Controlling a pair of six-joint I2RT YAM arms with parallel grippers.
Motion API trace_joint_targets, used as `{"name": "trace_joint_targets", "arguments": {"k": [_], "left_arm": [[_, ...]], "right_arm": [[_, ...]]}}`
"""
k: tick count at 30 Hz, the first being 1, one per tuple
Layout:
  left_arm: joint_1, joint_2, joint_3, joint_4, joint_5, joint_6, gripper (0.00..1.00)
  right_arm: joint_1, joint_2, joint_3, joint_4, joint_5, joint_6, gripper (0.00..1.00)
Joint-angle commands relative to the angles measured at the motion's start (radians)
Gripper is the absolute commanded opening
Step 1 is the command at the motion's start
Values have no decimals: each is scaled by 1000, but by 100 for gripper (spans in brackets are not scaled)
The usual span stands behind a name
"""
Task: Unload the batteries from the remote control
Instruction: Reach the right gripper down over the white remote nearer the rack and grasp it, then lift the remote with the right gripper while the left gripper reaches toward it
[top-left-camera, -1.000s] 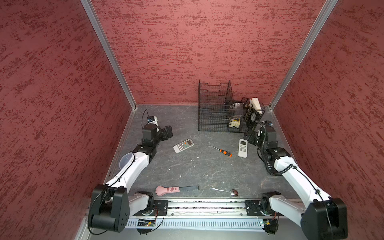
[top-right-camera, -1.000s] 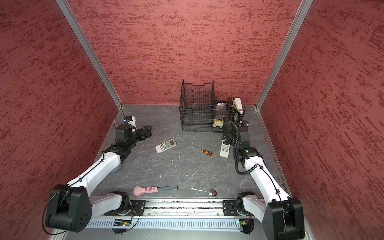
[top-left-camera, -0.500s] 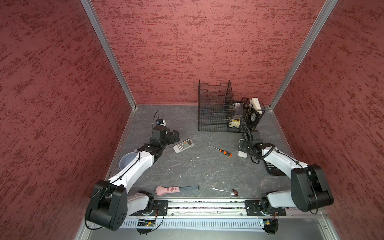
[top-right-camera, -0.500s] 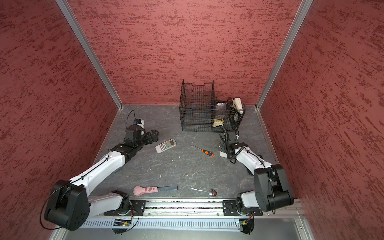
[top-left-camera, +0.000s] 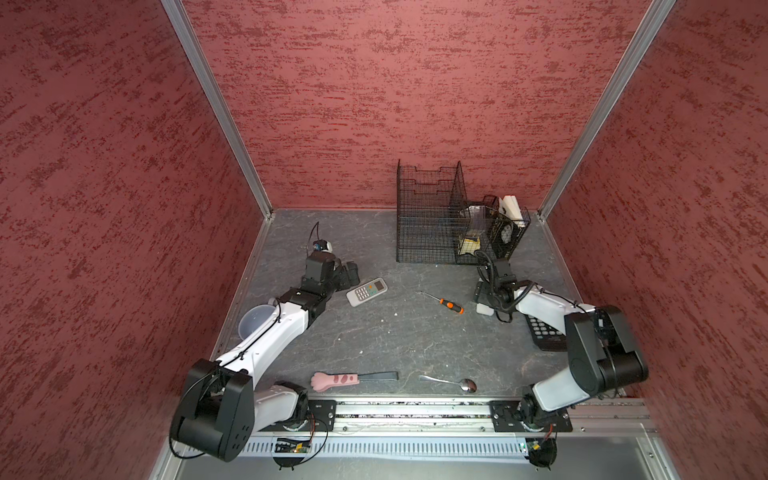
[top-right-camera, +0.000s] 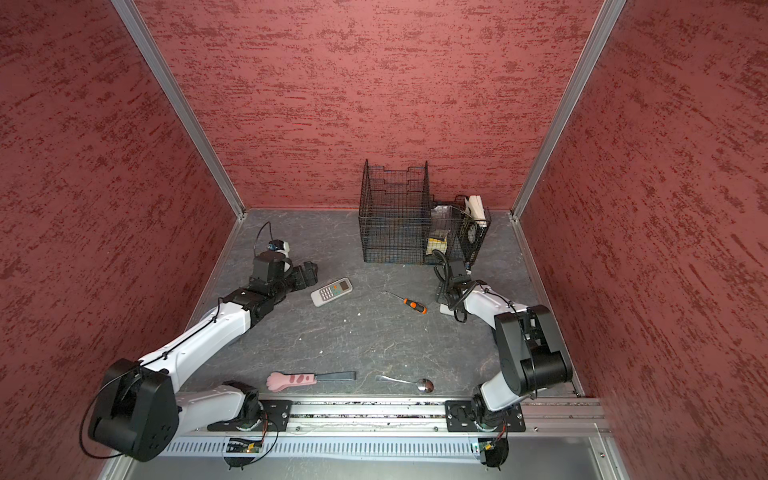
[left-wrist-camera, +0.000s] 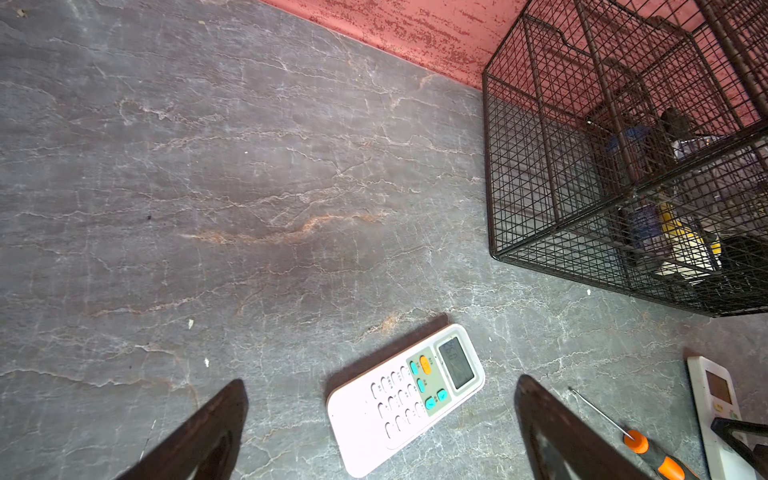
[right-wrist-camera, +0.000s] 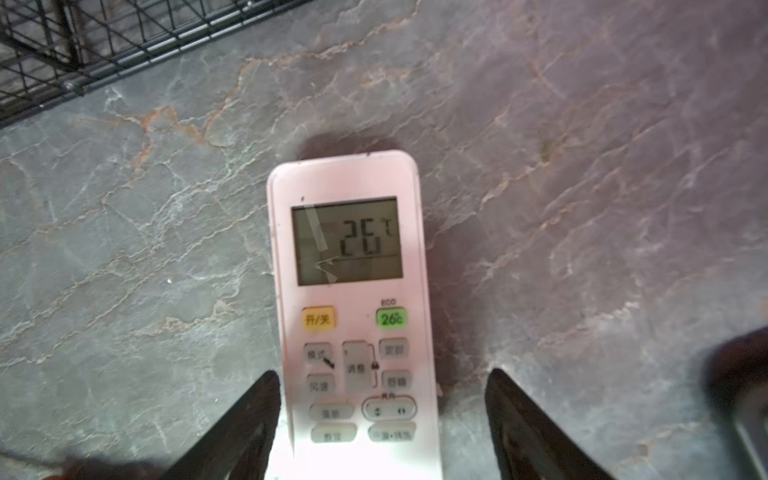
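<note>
Remote control (right-wrist-camera: 353, 316) between right hand (right-wrist-camera: 380, 428) fingers

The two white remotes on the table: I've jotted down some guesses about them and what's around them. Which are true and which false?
1. Both remotes lie buttons up. True: the left remote and the right remote both show their keys.
2. The right gripper straddles the right remote with its jaws apart. True.
3. The left gripper is clamped on the left remote. False: its jaws are open, with the remote lying on the table below them.
4. The screwdriver sits inside the wire basket. False: it lies on the table between the two remotes.
5. Batteries lie loose on the table. False: none are visible.
</note>
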Motion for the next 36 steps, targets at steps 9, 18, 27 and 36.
{"name": "trace_joint_targets", "arguments": {"k": [9,18,27,36], "left_arm": [[-10,4,6,-18,-9,-18,99],[-11,1,3,-22,3,-28,99],[-18,26,90,-157,24,-112,99],[-58,71,199,-317,143,-220,99]], "right_arm": [[104,31,-18,-55,42,86,76],[112,-13,-70,-58,65,122,59],[117,-146,-86,-86,54,83,25],[282,-243,7,-262,237,5,19]]}}
